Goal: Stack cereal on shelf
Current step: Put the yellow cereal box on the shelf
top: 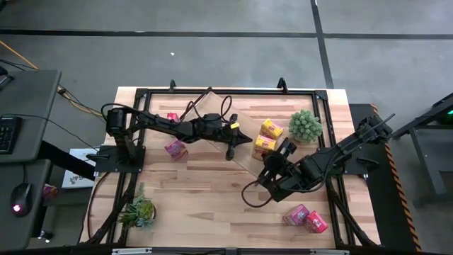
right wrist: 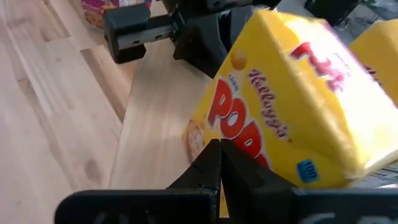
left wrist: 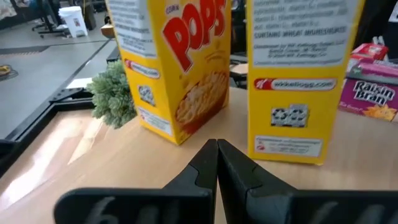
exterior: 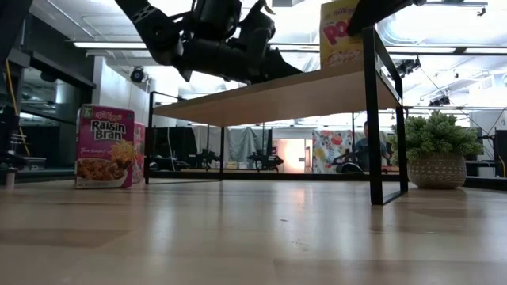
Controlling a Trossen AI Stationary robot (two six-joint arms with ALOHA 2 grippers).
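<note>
Left gripper [left wrist: 217,163] closed, empty, near yellow cereal boxes [left wrist: 180,65] on shelf [exterior: 301,93] | right gripper [right wrist: 219,163] closed, empty, beside them | risk: a nudge topples a box.

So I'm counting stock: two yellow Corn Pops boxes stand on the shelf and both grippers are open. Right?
Not quite. Two yellow boxes do stand on the shelf, but both grippers are shut: the left wrist view shows the left gripper with fingers pressed together, and the right wrist view shows the same for the right gripper.
</note>
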